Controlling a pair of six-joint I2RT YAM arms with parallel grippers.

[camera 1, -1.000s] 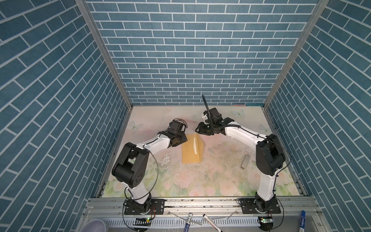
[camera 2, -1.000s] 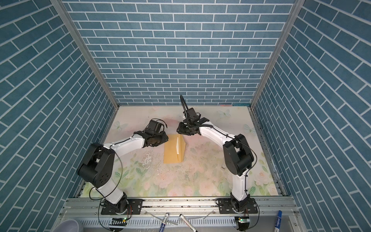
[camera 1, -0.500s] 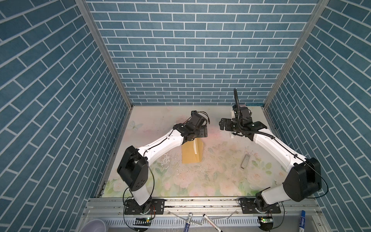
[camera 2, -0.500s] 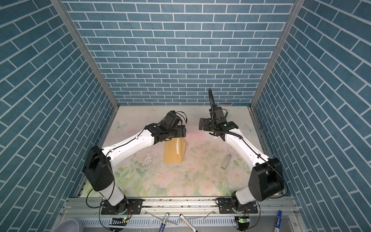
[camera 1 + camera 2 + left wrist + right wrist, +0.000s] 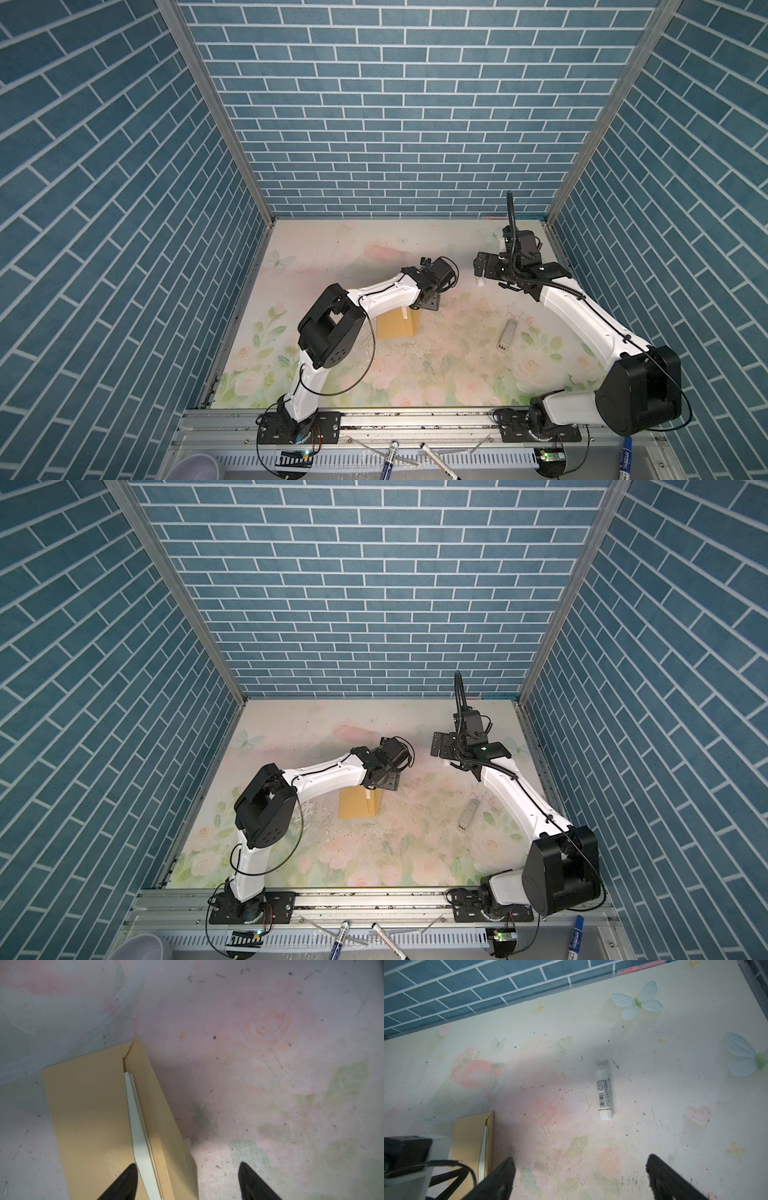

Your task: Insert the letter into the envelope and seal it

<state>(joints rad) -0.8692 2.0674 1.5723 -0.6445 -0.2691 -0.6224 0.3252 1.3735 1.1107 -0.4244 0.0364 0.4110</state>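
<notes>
The golden-tan envelope (image 5: 395, 328) (image 5: 357, 806) lies mid-table in both top views, its far end hidden under my left arm. Its flap (image 5: 158, 1105) stands half raised. The letter (image 5: 138, 1126) (image 5: 485, 1140) shows only as a cream edge in the envelope's mouth. Above that far end hangs my left gripper (image 5: 431, 303) (image 5: 388, 785) (image 5: 187, 1169), open. One fingertip (image 5: 129, 1172) is over the envelope body, the other over bare table. My right gripper (image 5: 482, 270) (image 5: 440, 750) (image 5: 580, 1161) hovers at the back right, open and holding nothing.
A white glue stick (image 5: 508, 334) (image 5: 468, 813) (image 5: 603, 1093) lies on the floral table right of the envelope. Blue brick walls enclose three sides. Markers (image 5: 388, 461) and a pale cup (image 5: 195, 461) sit beyond the front rail.
My right arm swung away from the envelope to the back right and its jaws opened. My left gripper moved right over the envelope's far end and opened. The envelope stayed put.
</notes>
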